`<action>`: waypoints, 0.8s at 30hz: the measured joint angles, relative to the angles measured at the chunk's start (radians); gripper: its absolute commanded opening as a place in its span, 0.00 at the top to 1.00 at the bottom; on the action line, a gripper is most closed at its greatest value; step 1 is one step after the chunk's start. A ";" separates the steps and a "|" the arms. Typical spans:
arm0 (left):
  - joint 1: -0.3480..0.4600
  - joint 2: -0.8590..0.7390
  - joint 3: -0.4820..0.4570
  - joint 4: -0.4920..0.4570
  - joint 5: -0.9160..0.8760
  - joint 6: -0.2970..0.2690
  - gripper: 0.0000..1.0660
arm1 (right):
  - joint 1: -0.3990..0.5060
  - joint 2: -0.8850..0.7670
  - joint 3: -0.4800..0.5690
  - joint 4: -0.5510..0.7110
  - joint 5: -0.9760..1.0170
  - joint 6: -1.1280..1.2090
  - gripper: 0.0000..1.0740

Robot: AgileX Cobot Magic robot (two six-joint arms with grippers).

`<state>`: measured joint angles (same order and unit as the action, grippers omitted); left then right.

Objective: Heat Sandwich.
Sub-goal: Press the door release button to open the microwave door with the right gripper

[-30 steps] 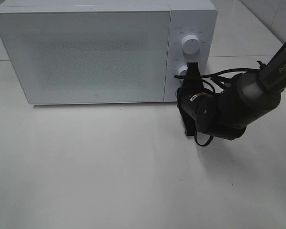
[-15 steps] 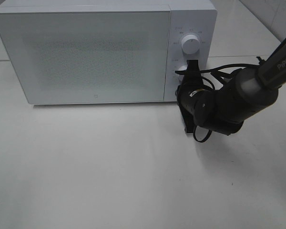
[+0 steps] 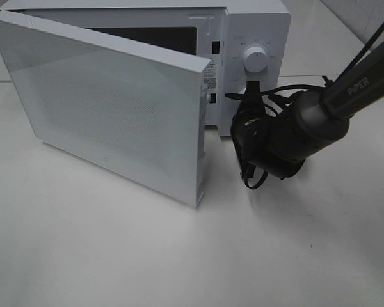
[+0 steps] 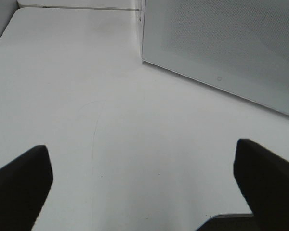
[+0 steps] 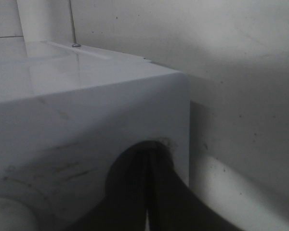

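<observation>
Presently microwave door [image 3: 115, 109] stands swung open, right claw [image 5: 148, 161] pinched together against the control panel [image 3: 269, 38] (tips touching it), left claw [image 4: 142, 147] spread wide above the counter [image 4: 86, 96]; where the sandwich lies cannot be told.

High view: even, cool light from overhead, no hard glare. The surface [image 3: 115, 256] reads pale grey-white, slightly washed. A soft shadow lies under the open door [image 3: 109, 109], and a broader one below the right arm [image 3: 294, 134]. The oven cavity [image 3: 153, 38] is nearly black, no detail inside. Picture soft overall, faint grain; the door mesh shows as speckle.

Left wrist view: brightest of the three, the surface near blown out. The left hand [image 4: 142, 147] shows its fingers [image 4: 19, 187] as black blurs, out of focus.

Right wrist view: dim, grey, noisy. Dull sheen on the oven [image 5: 62, 67]. The right hand [image 5: 148, 159] is a blurred dark silhouette. A soft shadow band crosses the pale background [image 5: 241, 120].
</observation>
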<state>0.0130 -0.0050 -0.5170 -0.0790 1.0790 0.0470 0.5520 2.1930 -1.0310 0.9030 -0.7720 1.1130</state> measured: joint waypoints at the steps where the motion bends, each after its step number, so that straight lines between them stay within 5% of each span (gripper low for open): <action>1: 0.000 0.000 0.000 0.000 0.000 0.000 0.09 | 0.000 0.000 0.000 0.002 0.000 -0.005 1.00; 24: 0.000 0.000 0.000 0.000 0.000 0.000 0.09 | -0.005 -0.035 0.016 -0.002 0.059 0.000 1.00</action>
<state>0.0130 -0.0050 -0.5170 -0.0790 1.0790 0.0470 0.5470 2.1580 -1.0150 0.9010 -0.7130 1.1130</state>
